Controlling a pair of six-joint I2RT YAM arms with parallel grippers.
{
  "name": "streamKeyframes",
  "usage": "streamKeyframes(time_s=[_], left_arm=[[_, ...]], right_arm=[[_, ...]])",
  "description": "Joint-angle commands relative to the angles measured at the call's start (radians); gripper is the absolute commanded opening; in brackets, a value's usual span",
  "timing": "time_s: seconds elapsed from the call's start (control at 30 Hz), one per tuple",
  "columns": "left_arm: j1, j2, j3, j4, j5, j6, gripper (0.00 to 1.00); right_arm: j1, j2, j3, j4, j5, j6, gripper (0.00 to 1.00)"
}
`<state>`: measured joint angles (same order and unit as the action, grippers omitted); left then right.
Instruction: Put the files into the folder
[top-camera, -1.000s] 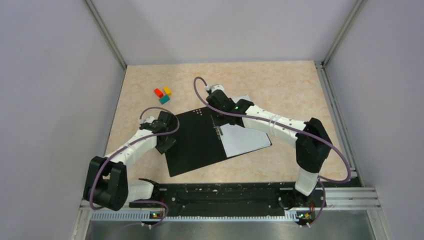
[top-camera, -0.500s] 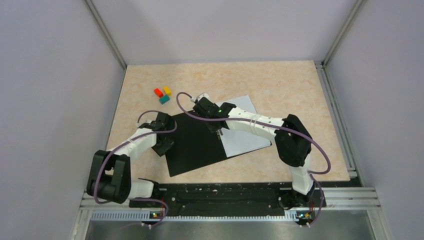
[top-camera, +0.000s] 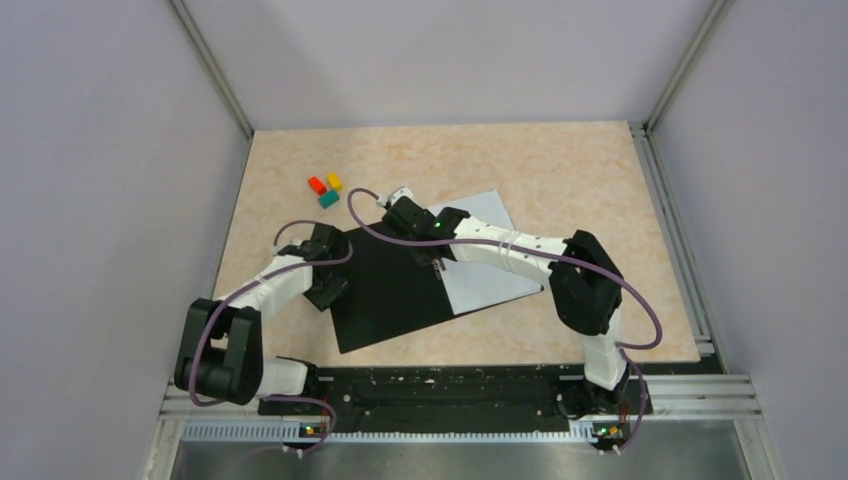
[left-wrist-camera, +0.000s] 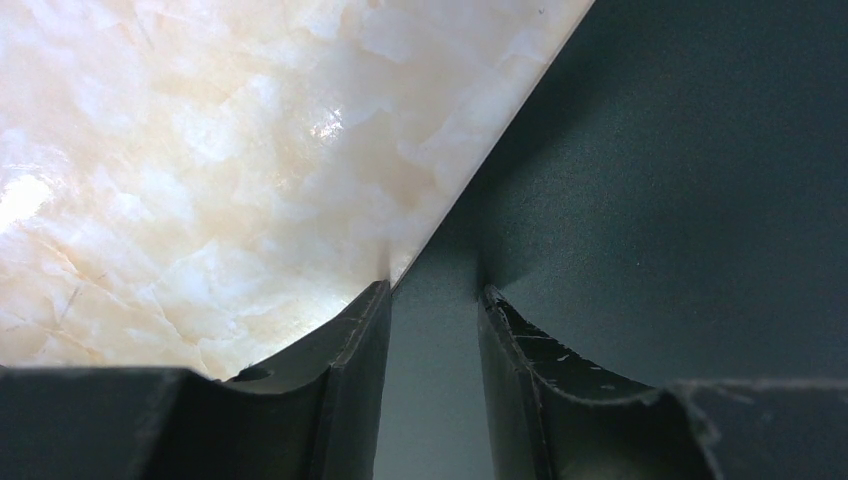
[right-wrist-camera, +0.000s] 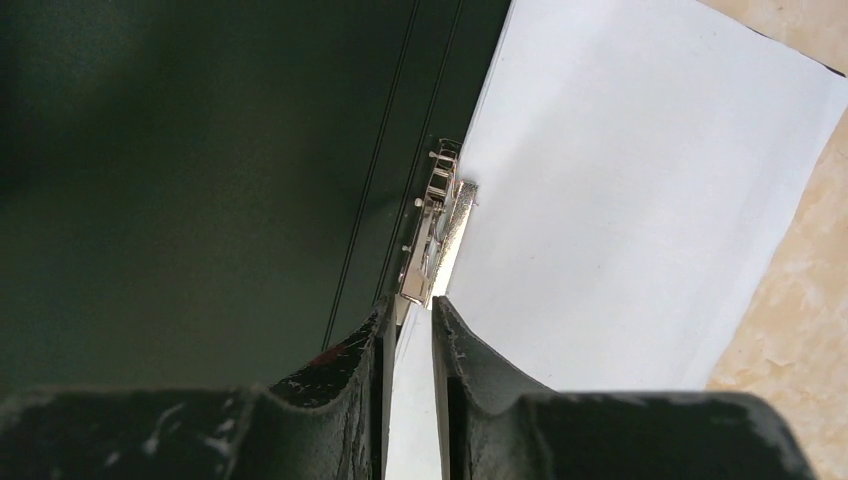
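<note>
- We are seeing the folder (top-camera: 385, 290) lying open, black side up, around the middle of the tabletop, with the files (top-camera: 490, 270) resting on its right half.
- The right gripper (right-wrist-camera: 412, 305) is sitting at the metal spine clip (right-wrist-camera: 437, 235) with its fingers nearly together. They are not nipping it.
- The left gripper (left-wrist-camera: 432, 290), fingers apart, is straddling the folder's left edge.
- Compared with a second ago, the right gripper is sitting further toward the near edge along the spine, its elbow drawn inward.
</note>
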<state>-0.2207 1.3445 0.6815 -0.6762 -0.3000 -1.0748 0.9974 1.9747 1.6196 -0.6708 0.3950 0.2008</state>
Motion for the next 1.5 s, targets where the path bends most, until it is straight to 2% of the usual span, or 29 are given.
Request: streamKeyframes(time_s=[0.0,0.93,1.2,1.47], left_arm=[[0.012,0.037,-0.02,0.015,0.002,-0.014,0.43],[0.063,0.054,-0.051,0.04,0.062,-0.019,0.42],[0.069,0.055,-0.056,0.038,0.064,-0.02,0.42],[0.07,0.053,-0.047,0.028,0.058,-0.018,0.41]], right_arm=[[0.013,0.01,0.022,0.037,0.005,-0.008,0.19],[0.012,-0.017,-0.096,0.083,0.024,0.042,0.12],[-0.011,-0.065,-0.197,0.101,0.016,0.087,0.07],[-0.052,-0.099,-0.312,0.161,-0.07,0.132,0.03]])
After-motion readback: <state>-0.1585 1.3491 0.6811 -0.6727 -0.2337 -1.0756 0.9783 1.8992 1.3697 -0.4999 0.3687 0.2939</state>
